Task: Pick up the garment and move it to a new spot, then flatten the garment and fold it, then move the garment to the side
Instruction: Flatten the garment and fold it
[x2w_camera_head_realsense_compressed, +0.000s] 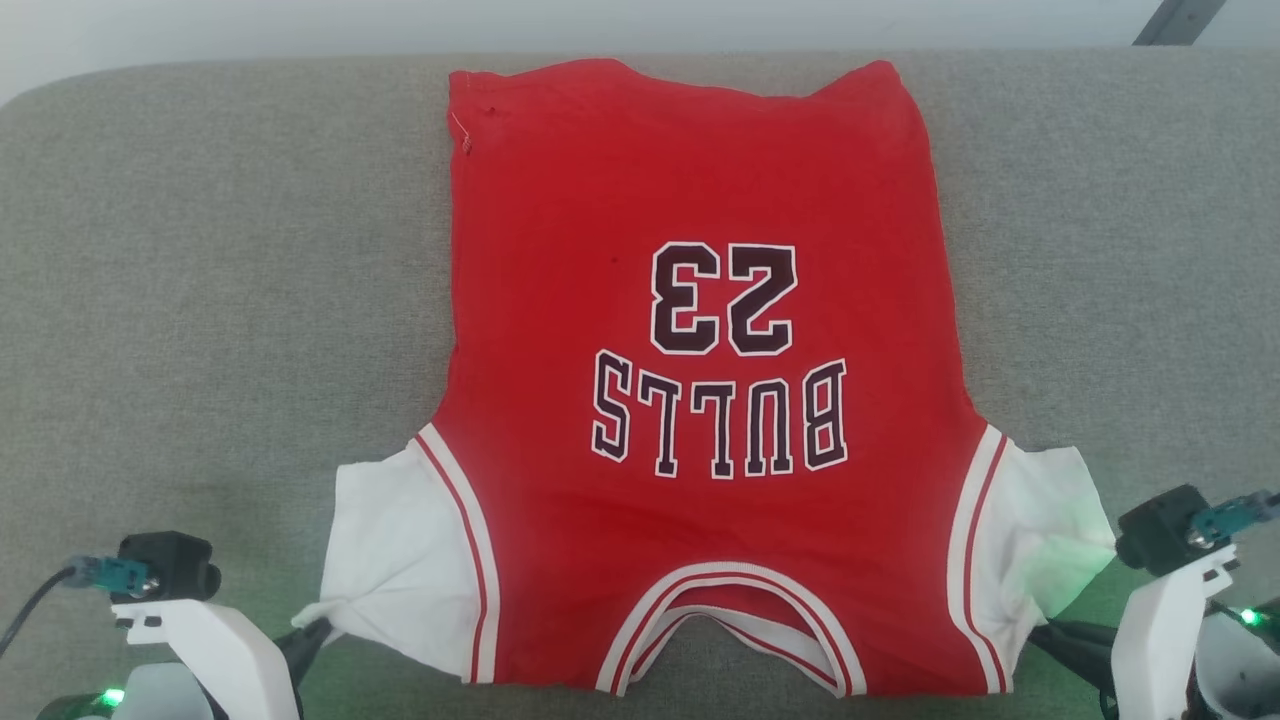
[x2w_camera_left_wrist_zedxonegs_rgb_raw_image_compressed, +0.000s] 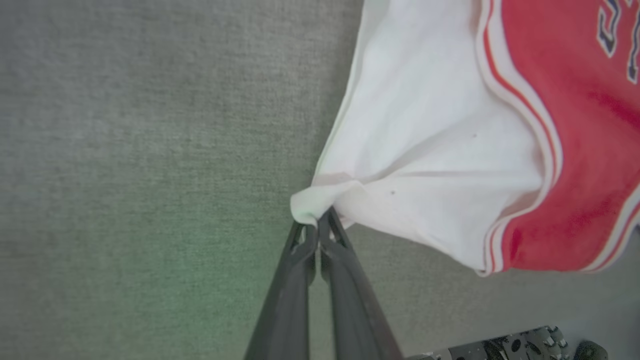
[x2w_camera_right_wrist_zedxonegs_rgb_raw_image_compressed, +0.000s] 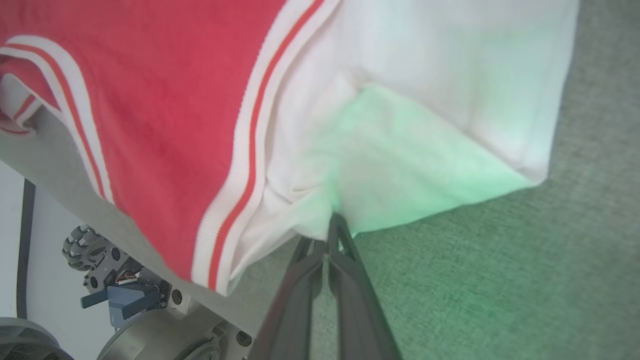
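One red jersey-style T-shirt with white short sleeves (x2w_camera_head_realsense_compressed: 560, 330) is held by two dark two-fingered grippers.
Nearest, one white sleeve corner each is pinched by the tightly closed left gripper (x2w_camera_left_wrist_zedxonegs_rgb_raw_image_compressed: 320, 222) and right gripper (x2w_camera_right_wrist_zedxonegs_rgb_raw_image_compressed: 334, 225), fingers angled inward; the shirt is spread chest-up on the grey woven fabric surface (x2w_camera_head_realsense_compressed: 200, 300), hem farthest.
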